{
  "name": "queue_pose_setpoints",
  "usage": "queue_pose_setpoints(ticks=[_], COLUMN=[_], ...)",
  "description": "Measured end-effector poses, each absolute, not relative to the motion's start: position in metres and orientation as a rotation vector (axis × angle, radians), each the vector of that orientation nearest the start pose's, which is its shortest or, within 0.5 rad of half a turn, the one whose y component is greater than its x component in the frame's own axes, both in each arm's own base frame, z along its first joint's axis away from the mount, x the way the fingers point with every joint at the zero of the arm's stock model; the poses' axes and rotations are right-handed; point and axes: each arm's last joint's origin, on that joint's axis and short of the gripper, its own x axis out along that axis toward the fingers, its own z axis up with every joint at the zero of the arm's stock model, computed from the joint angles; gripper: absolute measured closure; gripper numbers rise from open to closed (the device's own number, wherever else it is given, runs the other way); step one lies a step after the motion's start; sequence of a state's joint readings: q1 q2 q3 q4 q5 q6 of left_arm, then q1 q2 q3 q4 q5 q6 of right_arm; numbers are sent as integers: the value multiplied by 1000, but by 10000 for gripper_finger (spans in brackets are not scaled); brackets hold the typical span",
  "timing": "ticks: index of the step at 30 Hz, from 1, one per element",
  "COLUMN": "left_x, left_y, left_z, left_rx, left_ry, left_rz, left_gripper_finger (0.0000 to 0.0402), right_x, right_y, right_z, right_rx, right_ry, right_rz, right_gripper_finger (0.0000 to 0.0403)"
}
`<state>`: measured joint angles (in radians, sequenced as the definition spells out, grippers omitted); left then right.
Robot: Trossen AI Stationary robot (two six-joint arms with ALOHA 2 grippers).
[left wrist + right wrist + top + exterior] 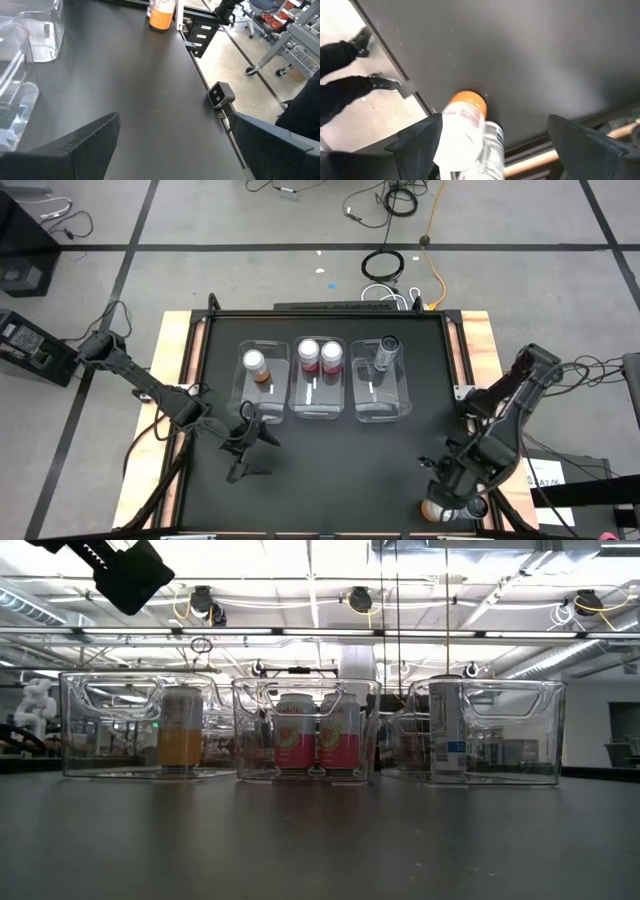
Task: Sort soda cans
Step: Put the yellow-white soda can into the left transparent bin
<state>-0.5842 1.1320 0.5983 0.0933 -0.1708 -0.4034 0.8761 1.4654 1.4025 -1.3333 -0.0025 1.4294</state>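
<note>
My left pincer (pixel 243 442) waits wide open over the bench (pixel 330 450), just in front of the bins; one orange can (pixel 255 364) sits in the left bin (pixel 243 395), so colours stay together; my right pincer (pixel 452 498) is wide open above the other orange can (pixel 465 130) at the bench's near right corner, not yet around it.

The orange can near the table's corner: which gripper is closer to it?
Right. The right gripper is above the orange can, open; the left gripper waits across the table.
</note>
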Motion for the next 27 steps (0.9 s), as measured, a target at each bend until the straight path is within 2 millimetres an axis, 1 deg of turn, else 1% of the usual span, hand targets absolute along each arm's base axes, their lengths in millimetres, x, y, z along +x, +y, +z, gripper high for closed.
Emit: queue_pose_setpoints(ticks=[4,7,13,19,22,27], left_x=[200,200,200,201,201,201], left_y=[-126,-125,-126,-125,-125,-125], left_z=[229,229,229,229,229,229], left_rx=[-224,-224,-227,-224,-225,-232], left_ry=[478,475,475,469,469,470], left_rz=[-292,-288,-288,-271,-270,-269], left_gripper_finger=[18,18,18,18,18,18], right_x=[156,150,139,132,133,139], right_y=[200,205,219,230,239,253], right_z=[316,316,317,317,310,292], right_rx=[515,481,469,463,440,368], right_ry=[1473,1483,1495,1452,1423,1461], right_rz=[-295,-243,-141,-92,-90,-97], right_gripper_finger=[57,61,62,62,62,62])
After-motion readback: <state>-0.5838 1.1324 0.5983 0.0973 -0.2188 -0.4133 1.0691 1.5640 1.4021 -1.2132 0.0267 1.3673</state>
